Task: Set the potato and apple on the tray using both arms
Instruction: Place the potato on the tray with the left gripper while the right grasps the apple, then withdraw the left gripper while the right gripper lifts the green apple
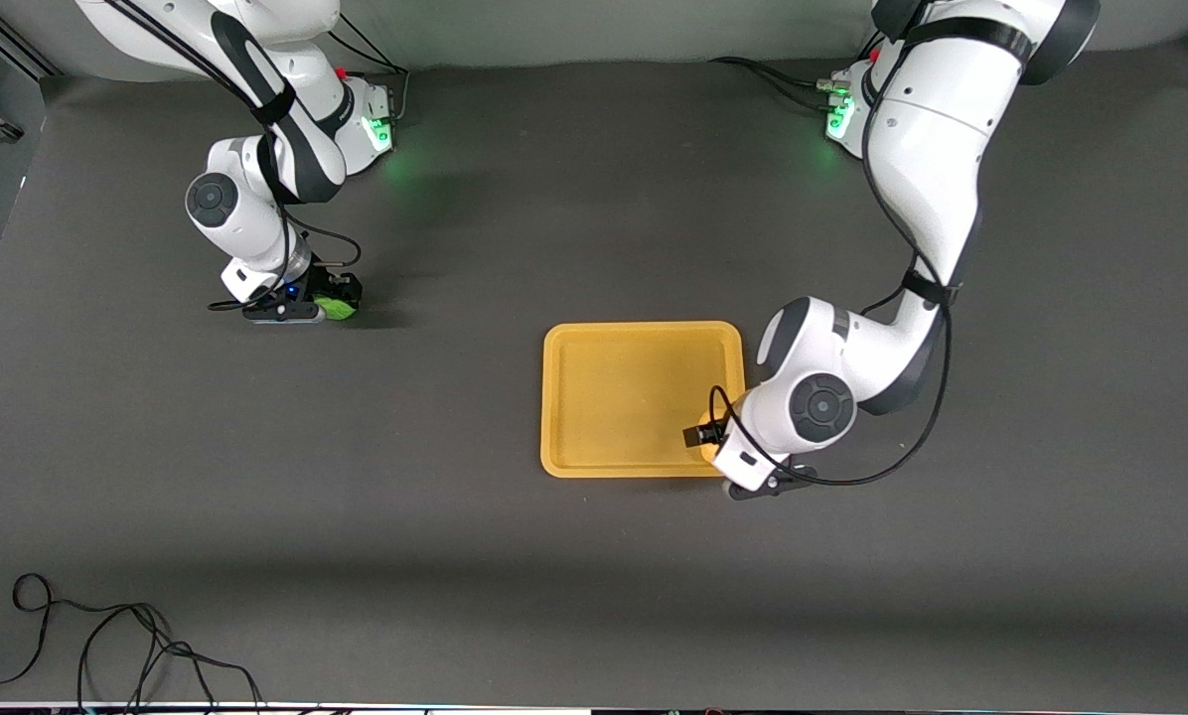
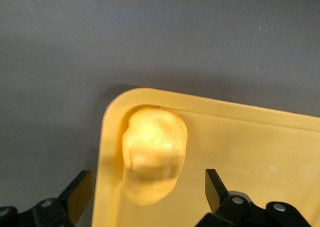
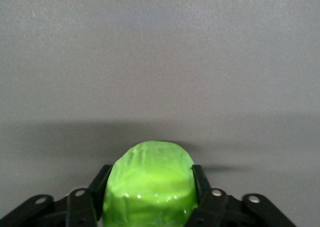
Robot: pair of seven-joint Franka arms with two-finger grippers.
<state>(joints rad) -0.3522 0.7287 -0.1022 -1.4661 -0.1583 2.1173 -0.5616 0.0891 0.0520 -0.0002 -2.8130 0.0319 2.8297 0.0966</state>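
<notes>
The yellow-orange tray lies mid-table. The yellow-tan potato lies in the tray's corner that is nearest the front camera, toward the left arm's end; in the front view the left arm mostly hides it. My left gripper hangs over that corner, open, its fingers apart on either side of the potato without touching it. My right gripper is shut on the green apple, low over the mat toward the right arm's end, well away from the tray. The fingers press both sides of the apple.
The table is covered by a dark grey mat. Loose black cables lie at the edge nearest the front camera, toward the right arm's end. Both arm bases glow green at the table's farthest edge.
</notes>
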